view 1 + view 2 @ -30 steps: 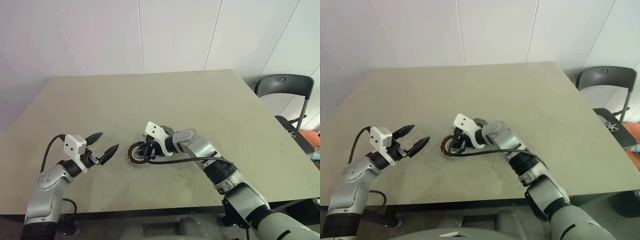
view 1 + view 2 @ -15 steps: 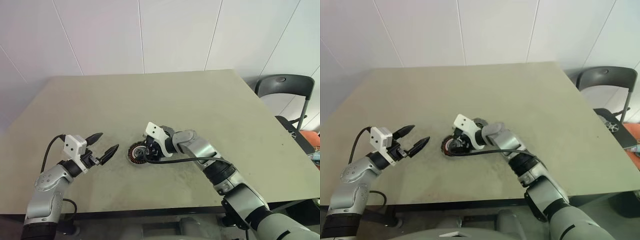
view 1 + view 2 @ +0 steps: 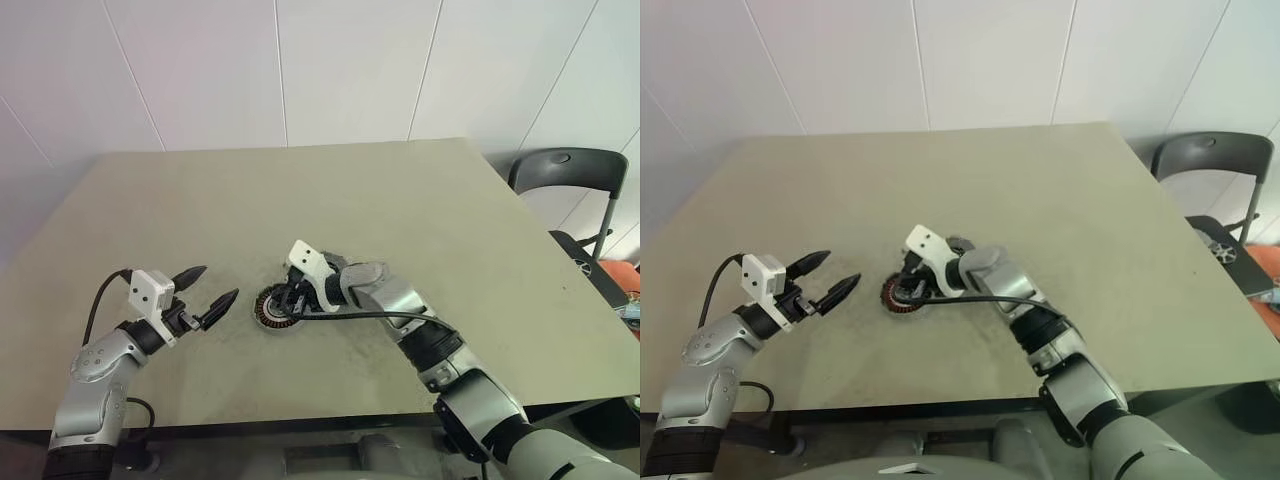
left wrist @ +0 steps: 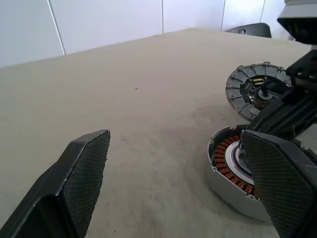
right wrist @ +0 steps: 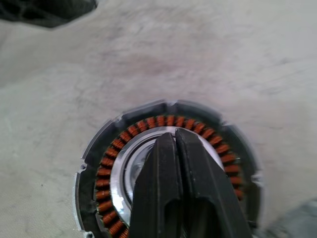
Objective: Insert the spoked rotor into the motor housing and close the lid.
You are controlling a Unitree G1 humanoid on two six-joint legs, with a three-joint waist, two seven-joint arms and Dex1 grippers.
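The right claw (image 5: 174, 144), pressed together and holding nothing, hovered over the silvery centre of the motor housing (image 5: 166, 171) on the worktop (image 3: 400, 210). The lid (image 4: 257, 90) lay just behind it. Seating the rotor likely needed careful centring.

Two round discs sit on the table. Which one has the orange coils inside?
The motor housing, the disc under the right gripper. The grey lid lying behind it has a dark centre instead.
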